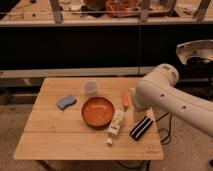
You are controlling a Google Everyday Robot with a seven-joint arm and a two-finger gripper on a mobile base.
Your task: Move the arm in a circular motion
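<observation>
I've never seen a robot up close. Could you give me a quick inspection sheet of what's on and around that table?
Surface: wooden table, slatted top.
Job's things: arm, cream-white, reaching in from the right over the table's right side.
Clutter: blue sponge, clear cup, orange bowl, orange stick, white bottle lying down, black block.
Grippers: gripper, hanging at the arm's end between the orange stick and the black block.
Cables: dark cables on the floor to the right of the table.
Surroundings: cluttered shelf behind the table.
</observation>
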